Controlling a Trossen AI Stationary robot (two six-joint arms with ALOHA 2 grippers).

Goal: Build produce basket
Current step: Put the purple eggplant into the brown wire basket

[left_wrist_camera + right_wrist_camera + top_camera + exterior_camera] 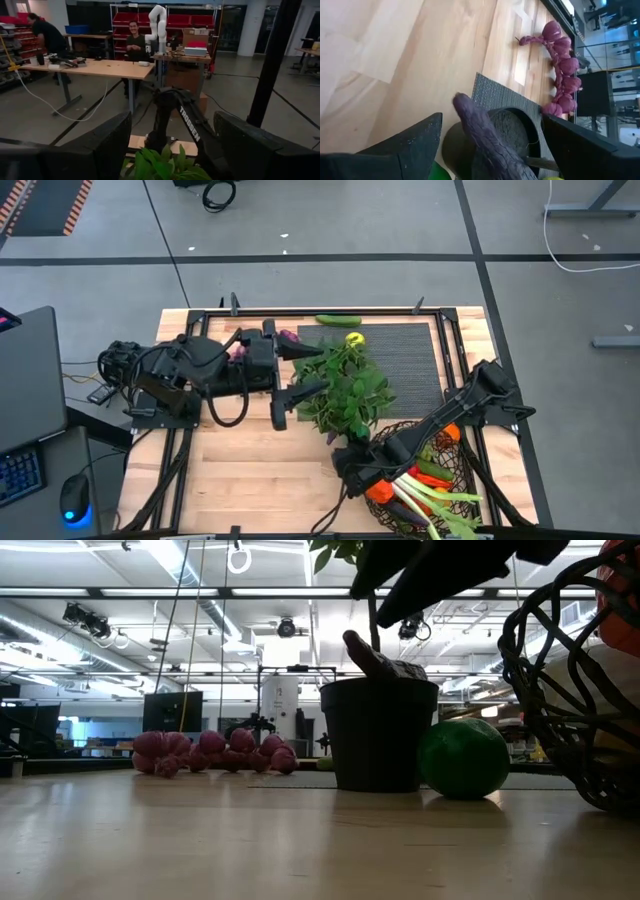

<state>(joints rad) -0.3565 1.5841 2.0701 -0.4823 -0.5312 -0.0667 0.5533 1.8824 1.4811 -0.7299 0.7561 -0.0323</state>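
The wire basket (452,480) stands at the table's near right and holds produce: a leek (440,500), orange and red pieces. A cucumber (338,320) and a lemon (354,338) lie at the mat's far edge. Purple onions (562,65) lie on the wood to the left. A lime (462,758) rests against the black pot (378,735) of the leafy plant (345,390). My right gripper (492,120) hangs open over the pot, just left of the basket. My left gripper (308,372) is open, high at the plant's left side.
The black ribbed mat (405,358) covers the table's far middle, with the pot on its near left corner. Bare wood (260,470) lies near and left. People stand at a workbench (90,67) in the room beyond.
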